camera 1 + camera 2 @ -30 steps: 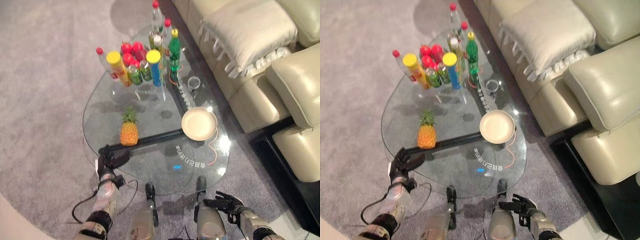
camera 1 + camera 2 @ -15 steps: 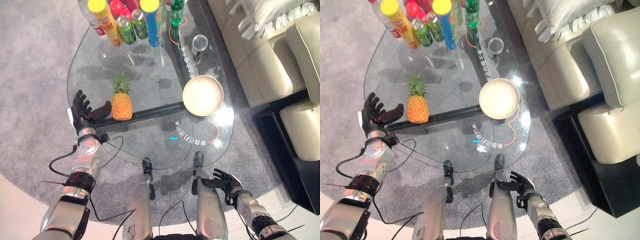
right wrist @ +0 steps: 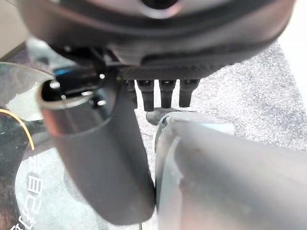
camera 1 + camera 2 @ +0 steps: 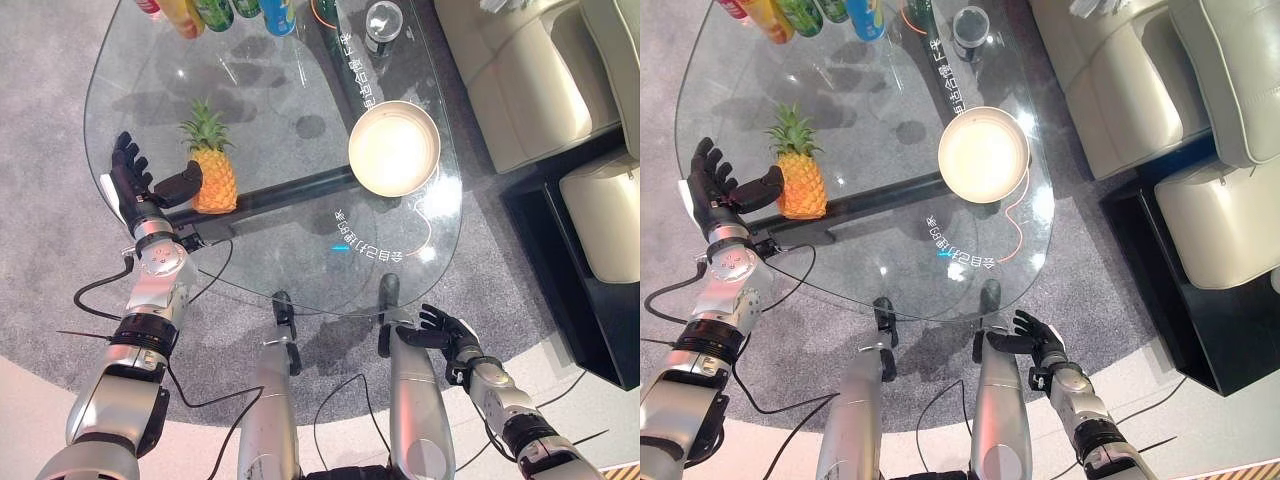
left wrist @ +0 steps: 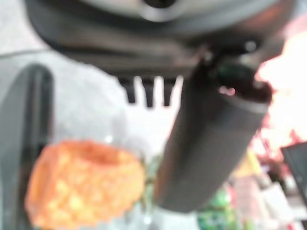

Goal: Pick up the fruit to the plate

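now | left hand (image 4: 140,190) fingers spread beside pineapple (image 4: 212,172) | right hand (image 4: 448,335) fingers relaxed | bottles (image 4: 215,12) cut off

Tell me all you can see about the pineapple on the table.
The pineapple is small, with an orange-yellow, rough body and a green leafy crown. It lies on its side on the glass table, near its left edge, above a dark bar under the glass. The left hand is open beside it, thumb reaching toward its body; whether they touch I cannot tell. The plate lies apart, to its right.
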Controlling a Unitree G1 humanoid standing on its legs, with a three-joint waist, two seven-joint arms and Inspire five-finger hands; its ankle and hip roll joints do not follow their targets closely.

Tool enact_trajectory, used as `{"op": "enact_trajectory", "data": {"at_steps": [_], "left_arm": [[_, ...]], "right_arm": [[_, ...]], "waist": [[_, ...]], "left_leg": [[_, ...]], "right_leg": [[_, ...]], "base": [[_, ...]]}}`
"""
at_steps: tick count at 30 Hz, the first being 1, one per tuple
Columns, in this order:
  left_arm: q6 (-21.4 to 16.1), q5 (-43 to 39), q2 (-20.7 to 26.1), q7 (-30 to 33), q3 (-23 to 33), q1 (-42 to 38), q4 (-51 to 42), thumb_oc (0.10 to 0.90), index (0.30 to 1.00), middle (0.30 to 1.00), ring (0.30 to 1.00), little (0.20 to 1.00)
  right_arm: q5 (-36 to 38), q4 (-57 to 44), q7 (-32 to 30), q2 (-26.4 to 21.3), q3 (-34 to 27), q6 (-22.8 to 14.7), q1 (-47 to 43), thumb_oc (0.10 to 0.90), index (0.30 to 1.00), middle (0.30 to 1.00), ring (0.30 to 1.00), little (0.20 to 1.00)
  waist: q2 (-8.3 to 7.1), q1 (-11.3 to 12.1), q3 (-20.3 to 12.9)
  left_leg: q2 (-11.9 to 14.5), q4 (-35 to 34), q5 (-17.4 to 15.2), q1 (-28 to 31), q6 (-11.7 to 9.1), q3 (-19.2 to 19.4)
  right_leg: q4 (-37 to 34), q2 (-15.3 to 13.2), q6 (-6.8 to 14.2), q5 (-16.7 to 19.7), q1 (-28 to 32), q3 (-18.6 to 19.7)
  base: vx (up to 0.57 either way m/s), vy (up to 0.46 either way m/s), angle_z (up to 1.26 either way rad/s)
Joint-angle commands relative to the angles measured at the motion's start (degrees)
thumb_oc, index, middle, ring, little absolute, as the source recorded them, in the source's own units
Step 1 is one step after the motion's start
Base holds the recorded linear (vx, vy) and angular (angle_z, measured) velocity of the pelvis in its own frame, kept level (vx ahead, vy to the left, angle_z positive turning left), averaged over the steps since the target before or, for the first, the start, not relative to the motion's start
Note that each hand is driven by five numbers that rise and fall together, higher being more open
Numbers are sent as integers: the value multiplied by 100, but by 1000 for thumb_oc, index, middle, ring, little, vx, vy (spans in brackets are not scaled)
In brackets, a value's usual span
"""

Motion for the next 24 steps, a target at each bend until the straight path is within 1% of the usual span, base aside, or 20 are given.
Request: {"op": "enact_trajectory", "data": {"at_steps": [1,4,13,14,15,16,21,22,24], "left_arm": [[-372,-118,627,-101,162,-471,-70,800,900,900,900,900],[-281,-522,572,-328,47,-573,115,800,900,900,900,900],[-145,-597,509,-400,-155,-647,415,800,900,900,900,900],[-120,-531,509,-337,-189,-661,501,800,900,900,900,900],[-107,-470,492,-279,-217,-635,551,800,900,900,900,900],[-110,-458,499,-262,-207,-680,556,800,900,900,900,900],[82,-222,567,-81,-325,-789,934,800,900,900,900,900],[115,-157,570,-74,-370,-755,1018,800,900,900,900,900],[204,-41,580,-128,-428,-769,1129,800,900,900,900,900]], "right_arm": [[-63,216,-261,-321,397,249,661,800,900,900,900,900],[25,222,-294,-331,411,291,600,800,900,900,900,900],[163,212,-273,-358,386,227,584,800,900,900,900,900],[185,213,-263,-367,395,207,590,800,900,900,900,900],[192,228,-262,-358,419,193,624,800,900,900,900,900],[192,222,-264,-362,406,188,580,800,900,900,900,900],[269,197,-259,-385,466,166,573,800,900,900,900,900],[285,209,-247,-384,492,155,632,800,900,900,900,900],[333,183,-247,-395,516,160,634,800,900,900,900,900]], "waist": [[-117,-45,-75],[-117,-80,-75],[-116,-157,-75],[-118,-168,-75],[-106,-159,-75],[-119,-174,-75],[-131,-227,-75],[-118,-219,-75],[-124,-230,-75]], "left_leg": [[-557,661,-575,-474,437,697],[-561,706,-578,-619,437,675],[-573,736,-548,-849,427,665],[-581,748,-554,-878,427,658],[-578,799,-729,-774,390,597],[-583,750,-550,-897,428,659],[-560,780,-530,-987,404,676],[-550,843,-723,-867,362,616],[-550,851,-723,-892,356,620]], "right_leg": [[-76,656,-423,-248,-104,-464],[-30,662,-428,-224,-285,-438],[-13,680,-427,-152,-558,-378],[-14,682,-426,-142,-586,-371],[55,704,-384,-308,-491,-346],[-15,685,-428,-139,-605,-368],[-29,676,-426,-105,-685,-348],[46,697,-380,-281,-573,-324],[35,698,-381,-275,-592,-319]], "base": [[0,0,0],[0,0,0],[1,1,-2],[78,7,-3],[5,-1,-3],[0,0,0],[4,2,-1],[87,10,-2],[58,1,-4]]}}
